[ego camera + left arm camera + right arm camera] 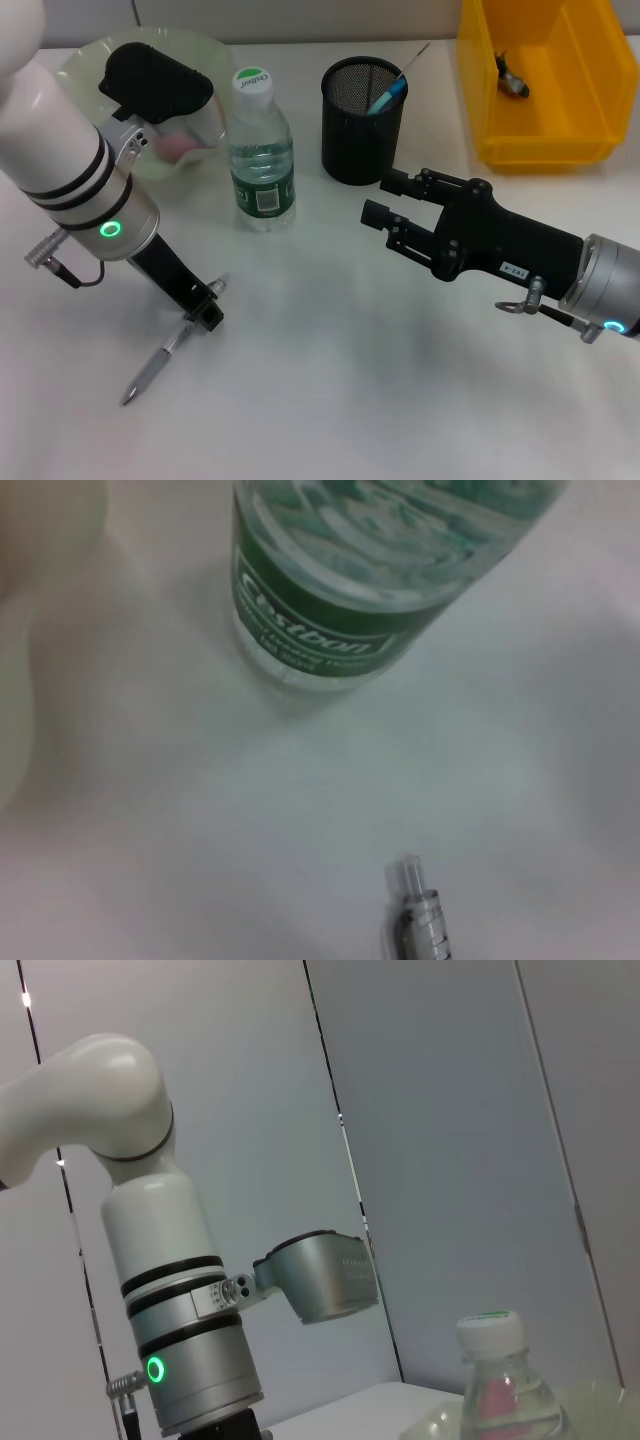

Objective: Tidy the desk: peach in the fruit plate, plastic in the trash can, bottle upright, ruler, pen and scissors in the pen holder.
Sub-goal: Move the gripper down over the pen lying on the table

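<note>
- Left gripper (207, 308), lower left of the head view, low over the table; fingers part open around the upper end of the pen (163, 355), which lies flat.
- Right gripper (388, 200), centre right, jaws released, empty.
- Bottle (261, 155) upright, upper centre.
- Pen holder (364, 118): blue-handled item inside.
- Fruit plate (205, 55), upper left: pinkish peach (182, 146).
- Yellow bin (545, 80), upper right: small dark scrap.

Water bottle (350, 590) with green label standing on white surface (150, 810); pen (418, 912) tip lying near it, apart, poking in at frame edge.
</note>
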### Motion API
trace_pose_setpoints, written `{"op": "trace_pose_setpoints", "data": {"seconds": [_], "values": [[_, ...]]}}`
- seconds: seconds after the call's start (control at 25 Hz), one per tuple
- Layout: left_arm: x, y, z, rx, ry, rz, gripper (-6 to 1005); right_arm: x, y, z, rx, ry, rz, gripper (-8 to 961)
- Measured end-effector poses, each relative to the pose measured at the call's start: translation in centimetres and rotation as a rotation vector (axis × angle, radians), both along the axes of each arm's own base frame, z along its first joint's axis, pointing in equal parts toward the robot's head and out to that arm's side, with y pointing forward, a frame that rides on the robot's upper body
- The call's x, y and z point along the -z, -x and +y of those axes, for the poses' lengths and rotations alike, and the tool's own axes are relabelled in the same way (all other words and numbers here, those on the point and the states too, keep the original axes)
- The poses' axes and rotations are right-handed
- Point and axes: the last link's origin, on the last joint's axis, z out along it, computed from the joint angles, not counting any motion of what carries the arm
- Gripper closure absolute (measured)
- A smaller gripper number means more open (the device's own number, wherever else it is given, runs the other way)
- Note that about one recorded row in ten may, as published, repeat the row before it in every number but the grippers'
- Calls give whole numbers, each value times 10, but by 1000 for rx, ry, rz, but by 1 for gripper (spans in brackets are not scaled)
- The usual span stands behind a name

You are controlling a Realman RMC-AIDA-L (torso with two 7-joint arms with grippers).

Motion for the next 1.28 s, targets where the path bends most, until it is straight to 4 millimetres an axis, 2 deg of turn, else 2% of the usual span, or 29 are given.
{"op": "trace_pose_setpoints", "data": {"seconds": [0.12,1.12,1.28], "values": [[0,0,0,0,-1,0,575,0,0,0,0,-1,0,478],[3,0,0,19,10,17,597,0,0,1,-1,-2,-2,479],[3,0,0,20,10,19,660,0,0,1,0,-3,-2,479]]}}
